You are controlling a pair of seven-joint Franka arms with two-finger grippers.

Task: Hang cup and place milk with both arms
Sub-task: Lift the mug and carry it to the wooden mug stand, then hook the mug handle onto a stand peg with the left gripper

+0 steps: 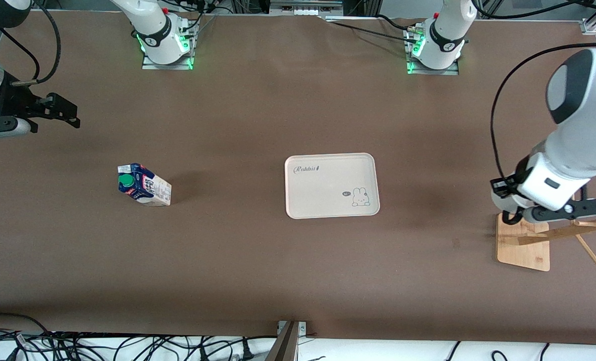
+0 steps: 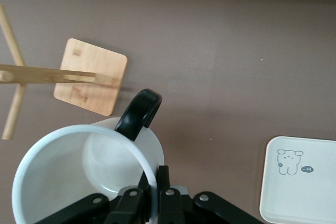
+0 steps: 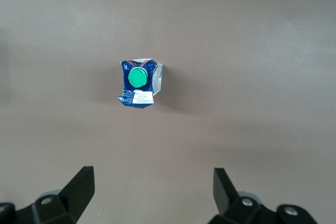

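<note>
**Left tool clamps the mug above the wooden rack; right tool hangs open over the tabletop**

The left arm reaches out from its base to the left arm's end of the brown tabletop (image 1: 257, 110), its forearm angled down over the light wooden cup rack with a square base and thin pegs (image 1: 526, 248). The left tool (image 2: 152, 195) has its fingers together on the rim of the small white mug with a black loop handle (image 2: 86, 174), one finger inside the wall and one outside. The mug hangs in the air, mouth toward the wrist camera, handle pointing at the rack's base; in the front view the arm partly hides it.

The right arm waits raised at the right arm's end of the tabletop. The right tool (image 3: 152, 184) has its fingers spread wide apart and holds nothing. It hangs over bare tabletop near the small dark-blue and white gable-top milk carton with a round green cap (image 1: 144, 184), which stands upright on the tabletop.

A pale rectangular tray with a rabbit drawing (image 1: 328, 200) lies mid-table, between carton and rack.
</note>
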